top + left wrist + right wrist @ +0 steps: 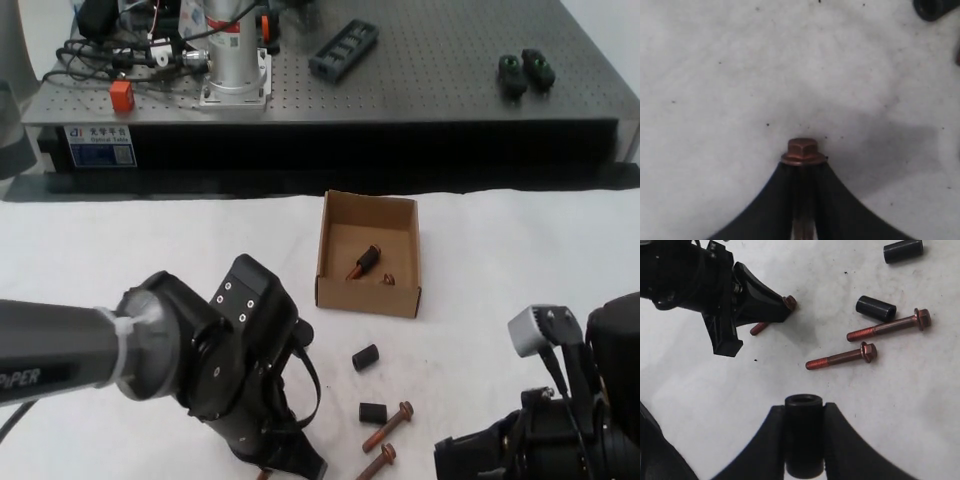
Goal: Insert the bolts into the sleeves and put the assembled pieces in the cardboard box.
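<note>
**High view.** Box [366, 296] sits mid-bench on a white cloth [150, 240]. One assembled piece [366, 262] lies tilted inside. A small dark bit [388, 279] lies just beside it, too small to tell. At 6 o'clock from the box are two loose sleeves [366, 357], one behind the other. Two loose bolts [390, 424] lie just beside the sleeve farther from the box, at its 5 o'clock. Left arm [200, 350] is at 8 o'clock from the box, wrist bent down to the cloth. Right arm [570, 425] is at 4 o'clock, low.

**Left wrist view.** Left gripper [802, 172] is pinched on the shank of the held bolt [802, 151]. The hex head pokes out past the fingertips, over bare cloth.

**Right wrist view.** Right gripper [804, 412] clamps the held sleeve [803, 435], open bore showing past the fingertips. Beyond it the loose bolts lie near each other, roughly parallel and not touching. One loose sleeve lies just beside the longer bolt's shank, the other well apart. The left gripper shows farther off, the held bolt's head on one side and its threaded tip on the other.
</note>
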`<state>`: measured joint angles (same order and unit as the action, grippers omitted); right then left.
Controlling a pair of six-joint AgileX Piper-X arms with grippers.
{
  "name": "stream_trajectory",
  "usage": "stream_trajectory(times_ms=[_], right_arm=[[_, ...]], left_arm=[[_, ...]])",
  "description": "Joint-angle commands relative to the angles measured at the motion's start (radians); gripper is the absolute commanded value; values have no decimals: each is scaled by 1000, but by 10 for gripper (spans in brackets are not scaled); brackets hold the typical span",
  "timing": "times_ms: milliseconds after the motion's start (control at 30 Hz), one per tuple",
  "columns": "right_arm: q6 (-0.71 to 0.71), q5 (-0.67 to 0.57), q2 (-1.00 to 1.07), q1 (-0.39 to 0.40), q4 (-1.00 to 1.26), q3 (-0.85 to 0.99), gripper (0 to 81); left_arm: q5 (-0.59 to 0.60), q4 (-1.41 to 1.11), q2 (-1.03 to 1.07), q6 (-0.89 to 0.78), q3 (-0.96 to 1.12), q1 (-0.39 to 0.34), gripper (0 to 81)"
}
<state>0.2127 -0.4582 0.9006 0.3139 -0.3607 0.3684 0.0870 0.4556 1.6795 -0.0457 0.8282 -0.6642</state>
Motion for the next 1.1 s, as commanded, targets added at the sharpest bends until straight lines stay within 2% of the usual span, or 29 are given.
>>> stream_trajectory(times_ms=[0, 100, 233, 300, 467, 600, 700, 800, 933, 1067], right_arm=[[-11, 0, -9, -3, -3, 5, 33], [-11, 0, -9, -3, -3, 5, 33], [-11, 0, -9, -3, -4, 5, 33], [-11, 0, -9, -3, -4, 5, 33], [-9, 0, -9, -3, -4, 5, 33], [-3, -12, -9, -3, 1, 5, 33], [-3, -54, -9, -1, 8, 5, 33], [4, -100, -9, 10, 8, 5, 33], [16, -113, -9, 38, 23, 5, 33], [20, -115, -9, 73, 157, 5, 33]], left_arm=[[-17, 46, 36, 9, -1, 1, 188], [-17, 81, 36, 9, -1, 1, 270], [-14, 109, 36, 9, -1, 1, 272], [-14, 107, 36, 9, -1, 1, 231], [7, 94, 36, 9, -1, 1, 6], [21, 84, 33, 2, 10, 1, 4], [117, 40, 3, -55, 34, 1, 6], [251, -175, -74, -172, 29, 1, 6], [324, -544, -169, -334, -8, 1, 6], [423, -839, -178, -514, -37, 1, 6]])
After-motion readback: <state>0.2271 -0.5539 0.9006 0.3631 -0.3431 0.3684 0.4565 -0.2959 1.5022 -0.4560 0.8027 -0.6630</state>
